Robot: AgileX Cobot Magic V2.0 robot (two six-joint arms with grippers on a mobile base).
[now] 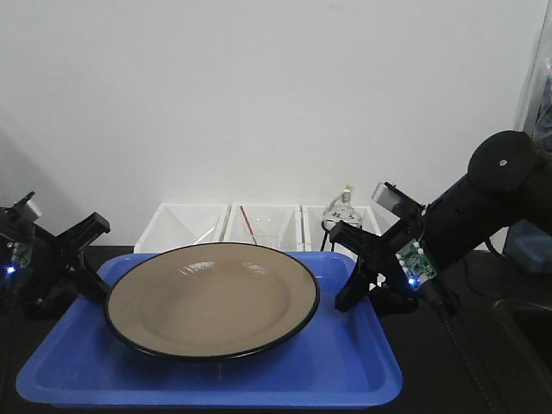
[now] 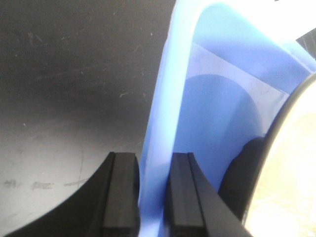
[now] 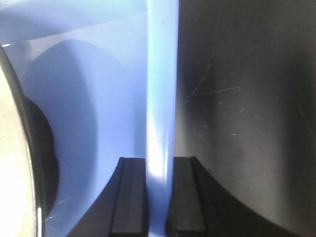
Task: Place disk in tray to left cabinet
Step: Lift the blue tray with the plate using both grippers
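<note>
tray (image 1: 345,371): blue. I see its long axis running left to right across the front view, with one short end toward each arm.
disk (image 1: 211,297): it lies flat in the tray, face up, about in the middle and a little toward the back lip. It is round, so I read no long axis. The tan face has some glare and the black rim goes all around.
left gripper (image 1: 90,280): at the left short end of the tray. In the left wrist view its fingers (image 2: 121,195) stand narrow, one outside the lip and one inside, with the lip pinched between them.
right gripper (image 1: 358,289): at the right short end. Its fingers (image 3: 129,197) are narrow in the same way, clamped on the lip.
disk and grippers: the disk rim is near each inner finger. I cannot tell if it touches.
table (image 1: 492,345): black and scratched, seen just beside the lip in both wrist views. I cannot tell if the tray rests on it or is lifted.
bins (image 1: 194,226): three, white, behind the tray at the wall.
glass vessel (image 1: 342,211): clear, at the right bin, just behind the right gripper.
</note>
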